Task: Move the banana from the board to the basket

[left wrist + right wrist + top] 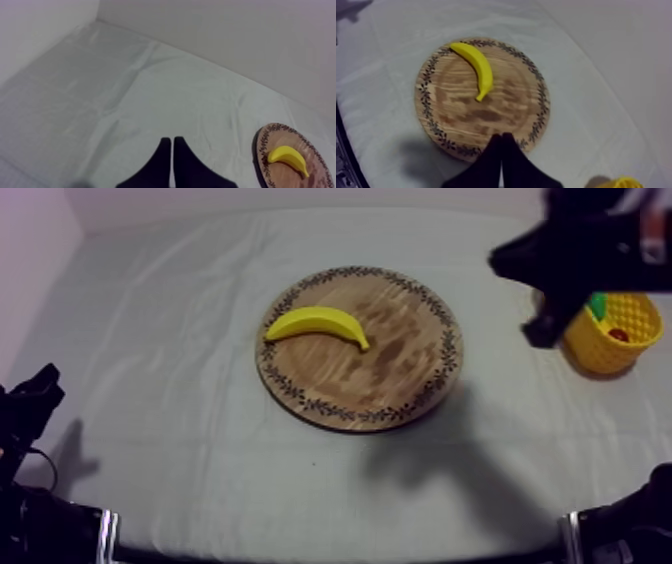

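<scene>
The banana [318, 324] is lying on its side on the wooden board [395, 373], toward the far left part of it, its back arching toward the rim and nothing touching it. The board is sitting in the middle of the surface [180, 438]. The yellow basket [628, 348] is standing well apart at the right, holding a small red fruit [619, 335] and something green. The right gripper [501, 150] is hanging in the air between board and basket, its fingers lying together as a narrow wedge and holding nothing. The left gripper [172, 152] is resting low at its own side, likewise narrow and empty.

The likeliest trouble, I judge, is coming down with the fingers together, which would be shoving the banana across the board instead of straddling it. A pinch near a tapering end would be letting the smooth, curved fruit twist or slip out. At the basket, the long banana may be catching the rim or landing on the fruit inside and tipping out
</scene>
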